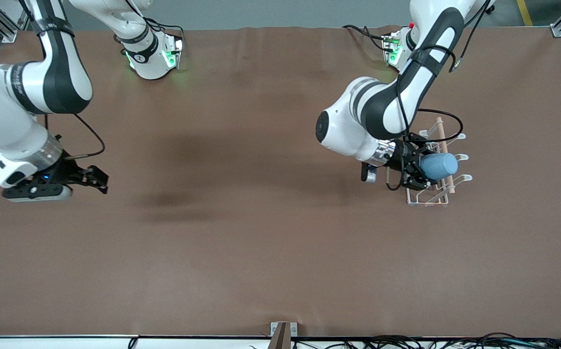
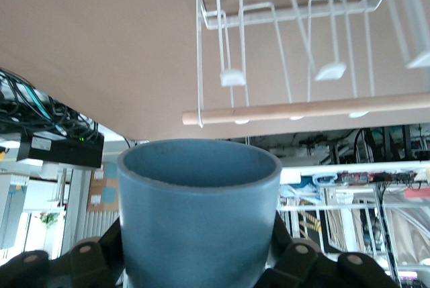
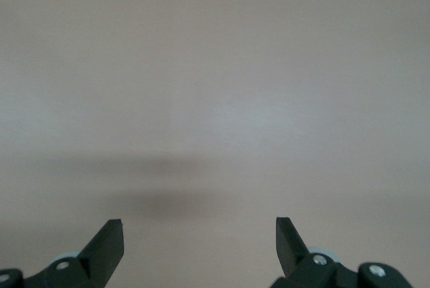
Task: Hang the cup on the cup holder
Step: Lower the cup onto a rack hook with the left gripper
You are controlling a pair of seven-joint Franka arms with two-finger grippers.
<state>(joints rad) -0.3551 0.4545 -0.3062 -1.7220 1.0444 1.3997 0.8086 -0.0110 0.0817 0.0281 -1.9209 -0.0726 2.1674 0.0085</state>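
My left gripper (image 1: 423,167) is shut on the light-blue cup (image 1: 439,166), held on its side over the white wire cup holder (image 1: 428,198) near the left arm's end of the table. The cup's mouth points at the holder's wooden rod (image 1: 444,150). In the left wrist view the cup (image 2: 199,217) fills the space between the fingers, with the rod (image 2: 309,109) and the looped prongs (image 2: 233,77) just past its rim. My right gripper (image 1: 97,180) is open and empty, moving over bare table at the right arm's end; its fingertips (image 3: 111,244) show in the right wrist view.
The brown table (image 1: 241,232) spreads wide around the holder. A small bracket (image 1: 283,334) sits at the table edge nearest the front camera. Cables run along that edge.
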